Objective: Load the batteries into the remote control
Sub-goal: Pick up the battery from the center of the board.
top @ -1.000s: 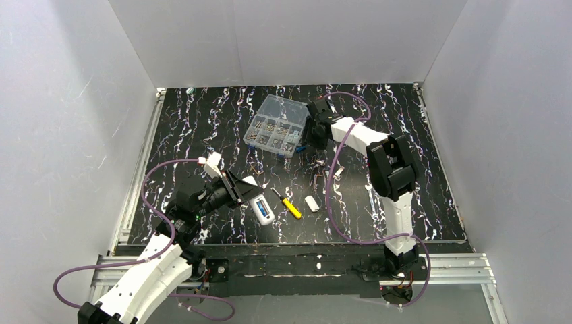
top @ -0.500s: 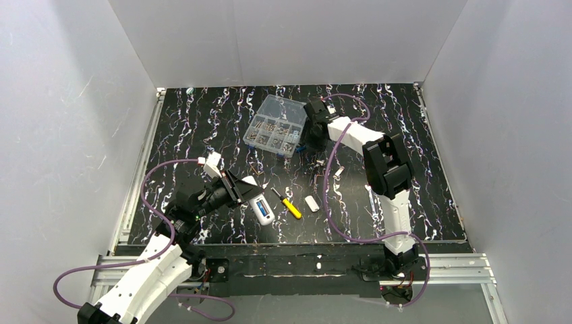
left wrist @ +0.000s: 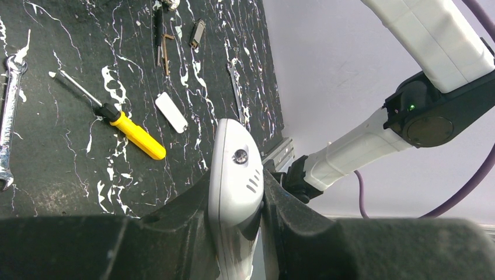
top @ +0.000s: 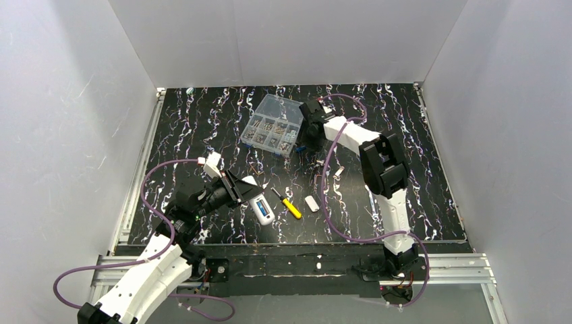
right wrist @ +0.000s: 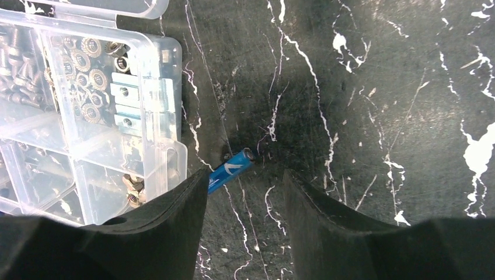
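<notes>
My left gripper (left wrist: 236, 189) is shut on the white remote control (left wrist: 234, 169), which stands up between its fingers. From above, the remote control (top: 260, 206) is held low over the table at the near left, and a blue cell shows in its open back. One blue battery (right wrist: 231, 169) lies on the black table beside the clear box, its lower end tucked behind my right gripper's left finger. Just above it my right gripper (right wrist: 245, 181) is open, and most of the gap between the fingers holds only bare table. In the top view the right gripper (top: 307, 137) is at the box's right edge.
The clear compartment box (top: 272, 125) of screws and nuts touches the right gripper's left side (right wrist: 76, 105). A yellow-handled screwdriver (top: 289, 204), a small white cover piece (top: 311, 202) and loose metal bits (top: 317, 165) lie mid-table. A wrench (left wrist: 9, 116) lies at the left.
The right arm has swung left and farther back along the box's edge, and its jaws have opened a little wider. The left arm and the remote have not moved.
</notes>
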`<state>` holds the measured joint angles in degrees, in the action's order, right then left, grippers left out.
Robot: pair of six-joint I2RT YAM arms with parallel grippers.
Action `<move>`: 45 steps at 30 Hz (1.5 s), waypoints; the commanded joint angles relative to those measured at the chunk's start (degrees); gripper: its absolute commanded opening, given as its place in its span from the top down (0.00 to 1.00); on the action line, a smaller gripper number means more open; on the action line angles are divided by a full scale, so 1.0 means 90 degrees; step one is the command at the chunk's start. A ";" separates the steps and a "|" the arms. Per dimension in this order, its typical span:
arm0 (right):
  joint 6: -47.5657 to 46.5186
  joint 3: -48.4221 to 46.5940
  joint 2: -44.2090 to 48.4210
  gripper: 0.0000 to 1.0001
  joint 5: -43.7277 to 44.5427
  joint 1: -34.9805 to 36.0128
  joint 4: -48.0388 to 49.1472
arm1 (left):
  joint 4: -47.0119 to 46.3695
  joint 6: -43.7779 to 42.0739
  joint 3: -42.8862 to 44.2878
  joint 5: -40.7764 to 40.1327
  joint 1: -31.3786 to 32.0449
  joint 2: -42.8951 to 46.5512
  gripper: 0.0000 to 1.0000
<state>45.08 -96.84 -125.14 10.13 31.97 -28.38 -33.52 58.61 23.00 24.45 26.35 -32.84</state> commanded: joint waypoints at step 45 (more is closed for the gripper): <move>-0.0711 0.0022 -0.0238 0.52 0.0771 0.0491 -0.0940 | -0.0349 0.0031 0.0252 0.0135 -0.0017 0.0018 1.00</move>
<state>34.61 -95.07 -124.16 15.51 37.93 -30.11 -33.54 58.81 23.00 24.45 26.35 -33.17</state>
